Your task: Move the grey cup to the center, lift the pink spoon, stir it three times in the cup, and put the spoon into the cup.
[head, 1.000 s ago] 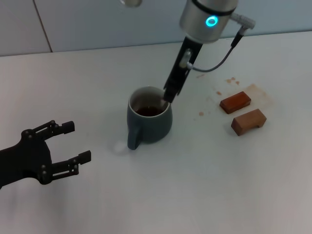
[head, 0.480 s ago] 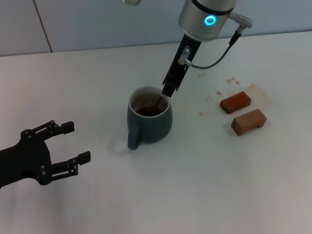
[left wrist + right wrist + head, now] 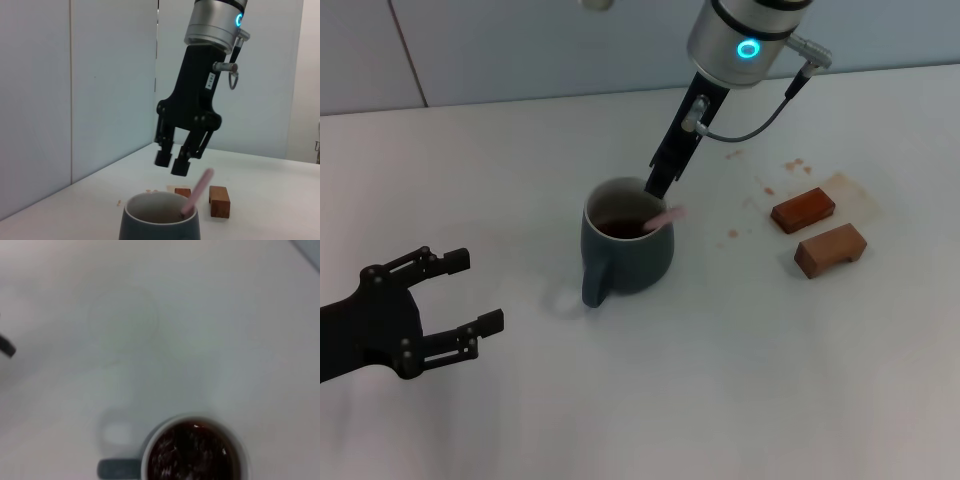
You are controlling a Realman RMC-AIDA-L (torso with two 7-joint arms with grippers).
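The grey cup (image 3: 625, 250) stands mid-table with dark liquid inside and its handle toward me. It also shows in the left wrist view (image 3: 160, 220) and the right wrist view (image 3: 117, 469). The pink spoon (image 3: 665, 217) stands in the cup, its pink handle (image 3: 198, 190) leaning on the rim. My right gripper (image 3: 658, 185) hangs just above the cup's far rim, only slightly open and empty (image 3: 171, 162), clear of the spoon. My left gripper (image 3: 478, 291) is open and empty at the near left, well away from the cup.
Two brown wooden blocks (image 3: 802, 209) (image 3: 830, 249) lie to the right of the cup, also seen in the left wrist view (image 3: 220, 201). Small brown stains (image 3: 765, 185) mark the table near them. A wall runs along the table's far edge.
My right gripper has shifted a little to the left and let go of the spoon. The pink handle now shows leaning on the rim. The left arm has not moved.
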